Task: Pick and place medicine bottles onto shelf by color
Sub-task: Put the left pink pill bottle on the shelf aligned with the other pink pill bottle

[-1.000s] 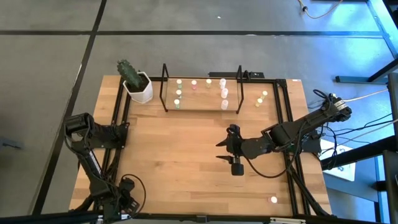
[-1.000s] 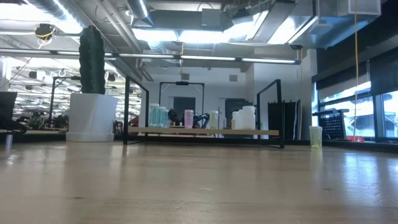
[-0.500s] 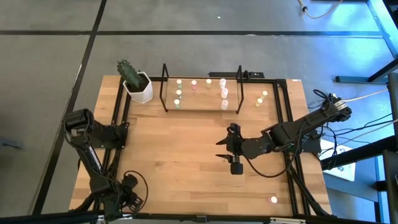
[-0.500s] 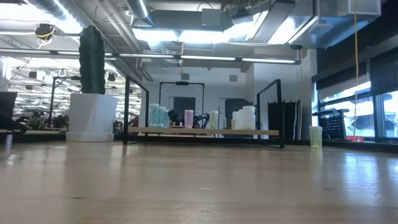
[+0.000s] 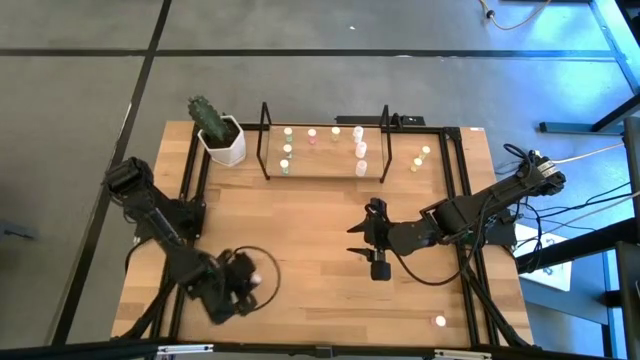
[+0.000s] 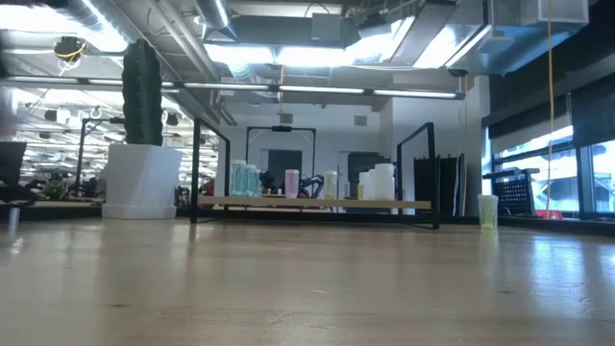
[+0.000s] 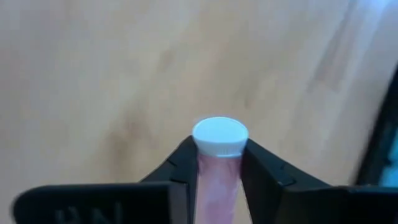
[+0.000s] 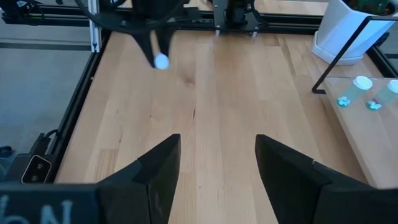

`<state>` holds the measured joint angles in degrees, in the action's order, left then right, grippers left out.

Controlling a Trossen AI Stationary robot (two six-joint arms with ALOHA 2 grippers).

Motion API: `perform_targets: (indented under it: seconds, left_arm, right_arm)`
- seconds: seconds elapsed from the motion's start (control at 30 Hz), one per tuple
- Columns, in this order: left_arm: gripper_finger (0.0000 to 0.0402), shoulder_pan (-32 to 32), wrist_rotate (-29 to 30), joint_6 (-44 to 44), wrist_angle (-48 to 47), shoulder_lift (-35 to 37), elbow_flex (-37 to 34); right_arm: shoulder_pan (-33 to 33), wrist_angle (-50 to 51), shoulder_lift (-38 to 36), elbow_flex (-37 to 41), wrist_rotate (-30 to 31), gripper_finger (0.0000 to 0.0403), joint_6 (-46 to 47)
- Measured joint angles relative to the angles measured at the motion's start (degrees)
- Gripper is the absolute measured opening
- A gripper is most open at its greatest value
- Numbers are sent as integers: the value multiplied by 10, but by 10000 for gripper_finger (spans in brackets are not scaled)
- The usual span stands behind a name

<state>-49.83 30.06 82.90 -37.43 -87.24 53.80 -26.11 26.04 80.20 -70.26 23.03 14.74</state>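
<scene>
My left gripper (image 5: 254,284) hangs over the near left part of the table, shut on a tiny medicine bottle (image 7: 219,155) with a pink body and a white cap. The right wrist view shows that bottle (image 8: 161,61) below the dark left arm. The wire shelf (image 5: 325,172) stands at the far edge and bears several bottles (image 5: 360,150) upright on its wooden floor. Two more bottles (image 5: 420,158) stand on the table right of the shelf, and one (image 5: 439,321) near the near right corner. My right gripper (image 8: 217,168) hovers open over the table's middle. My left gripper pinches the bottle's pink body (image 7: 217,177) between its two fingers, just below the white cap (image 7: 219,134). The bottle lies along the fingers, and its cap sticks out past the fingertips (image 7: 261,163). The fingers slant downward, and the bottle hangs clear of the table.
A white hexagonal pot with a cactus (image 5: 222,138) stands left of the shelf at the far left. Black rails (image 5: 190,200) run along both sides of the table. Bare wood (image 5: 310,230) lies between the two grippers and the shelf.
My left arm has swung from the near left corner toward the table's middle, rising as it goes and rolling its wrist, with most of the move in the last half second. The bottle has come along in its fingers. My right arm has kept still.
</scene>
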Motion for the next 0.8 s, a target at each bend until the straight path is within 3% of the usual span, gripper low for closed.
perform_targets:
  seconds: [0.23,0.53,0.8]
  left_arm:
    - [83,76,112,-199,25,0,0]
    - [84,161,213,-284,76,0,0]
    - [84,213,229,-377,163,0,0]
  right_arm:
    - [0,0,0,0,1,209,-1]
    - [0,0,0,0,68,209,2]
    - [0,1,0,0,133,209,-16]
